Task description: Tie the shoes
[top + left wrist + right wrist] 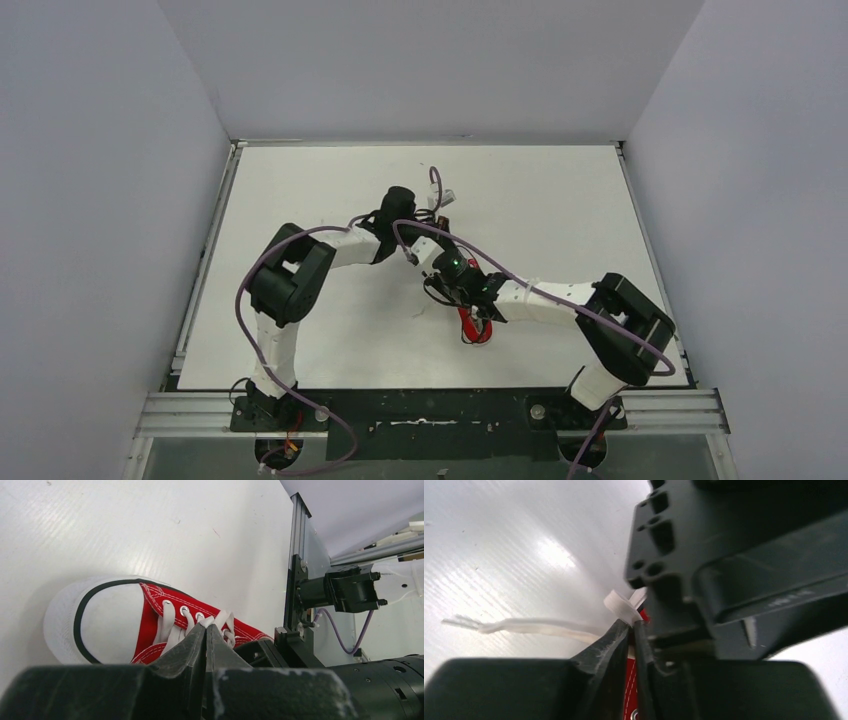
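The red shoe [150,625], with a white toe cap and white laces [170,630], lies on the white table; in the top view only part of the shoe [476,326] shows beneath the right arm. My left gripper [206,626] is shut just above the eyelets, with a bit of white lace pinched at its tips. My right gripper [630,623] is closed on another stretch of white lace [621,606], right next to the left gripper's black body [724,555]. A loose lace end [524,626] trails left across the table.
Both arms cross over the middle of the white table [330,330], with purple cables [250,290] looping around them. Grey walls enclose the table on three sides. A metal rail [295,580] and the right arm's base [345,590] stand behind the shoe.
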You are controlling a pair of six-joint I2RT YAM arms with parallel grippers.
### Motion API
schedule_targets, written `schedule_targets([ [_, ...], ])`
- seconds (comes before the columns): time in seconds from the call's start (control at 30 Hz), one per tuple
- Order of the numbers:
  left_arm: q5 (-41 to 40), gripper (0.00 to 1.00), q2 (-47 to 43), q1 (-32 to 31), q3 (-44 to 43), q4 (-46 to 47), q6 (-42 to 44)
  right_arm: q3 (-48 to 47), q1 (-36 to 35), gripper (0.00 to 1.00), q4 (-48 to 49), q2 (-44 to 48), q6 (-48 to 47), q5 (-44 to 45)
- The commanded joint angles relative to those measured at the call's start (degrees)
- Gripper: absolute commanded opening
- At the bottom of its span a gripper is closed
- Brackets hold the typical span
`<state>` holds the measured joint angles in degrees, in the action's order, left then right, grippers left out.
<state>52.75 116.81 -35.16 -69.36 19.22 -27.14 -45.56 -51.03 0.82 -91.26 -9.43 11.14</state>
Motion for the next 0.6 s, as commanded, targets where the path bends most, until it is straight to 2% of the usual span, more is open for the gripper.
schedule_targets([
  [0.0, 3.05, 0.0, -2.13, -1.54, 0.8, 4.0, -1.87, -3.19, 0.59, 0.04, 8.0, -1.17, -0.52, -0.2],
  [0.03, 2.98, 0.0, -2.38, -1.5, 1.04, 3.73, -1.76, -3.26, 0.8, 0.0, 7.58, -0.82, -0.11, -0.78],
  [0.13, 2.81, 0.0, -3.0, -1.42, 1.48, 2.77, -1.46, -3.55, 1.19, 0.0, 4.85, 1.24, 1.7, -4.76],
  [0.27, 2.36, 0.0, -4.23, -1.41, 2.11, 2.76, -1.93, -3.97, 2.45, 0.0, -3.11, 6.97, 8.16, -15.57],
  [0.4, 2.03, 0.0, -4.64, -1.5, 1.76, 2.53, -3.03, -3.24, 5.23, 0.0, -5.18, 10.68, 18.42, -26.13],
  [0.5, 1.51, 0.0, -4.87, -1.58, 1.67, 2.87, -3.64, -6.19, 8.62, 0.0, -11.29, 10.17, 26.94, -35.1],
  [0.57, 1.39, 0.0, -4.61, -1.58, 1.14, 2.75, -4.05, -9.46, 11.24, 0.0, -19.3, 9.59, 33.67, -39.6],
])
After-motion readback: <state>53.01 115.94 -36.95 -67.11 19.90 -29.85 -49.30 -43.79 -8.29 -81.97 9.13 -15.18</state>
